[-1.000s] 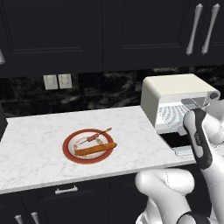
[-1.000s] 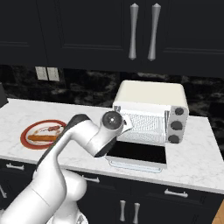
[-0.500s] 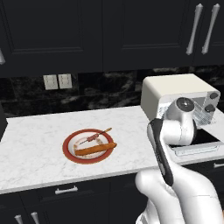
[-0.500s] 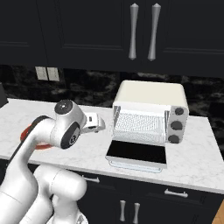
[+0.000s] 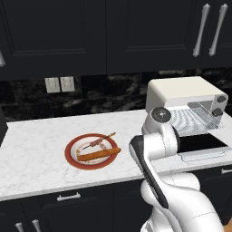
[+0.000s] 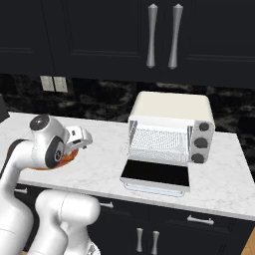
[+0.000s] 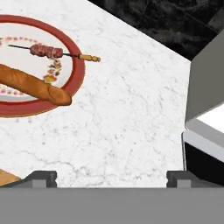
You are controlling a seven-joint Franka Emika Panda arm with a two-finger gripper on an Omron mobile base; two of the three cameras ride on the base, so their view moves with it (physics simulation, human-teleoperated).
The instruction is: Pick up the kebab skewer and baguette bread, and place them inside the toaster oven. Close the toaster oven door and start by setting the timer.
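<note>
Glossy white marble counter (image 5: 41,149)

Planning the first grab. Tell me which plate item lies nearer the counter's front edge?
The baguette bread; the kebab skewer lies behind it, toward the wall.

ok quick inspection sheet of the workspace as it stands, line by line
surface: white marble counter
job's things: thin wooden kebab skewer and long orange-brown baguette side by side on red-rimmed plate; cream toaster oven, dark glass door folded down open
clutter: nothing seen
grippers: gripper jaws open, holding nothing, above counter between plate and oven
cables: nothing seen
surroundings: dark cabinets, wall sockets
</note>
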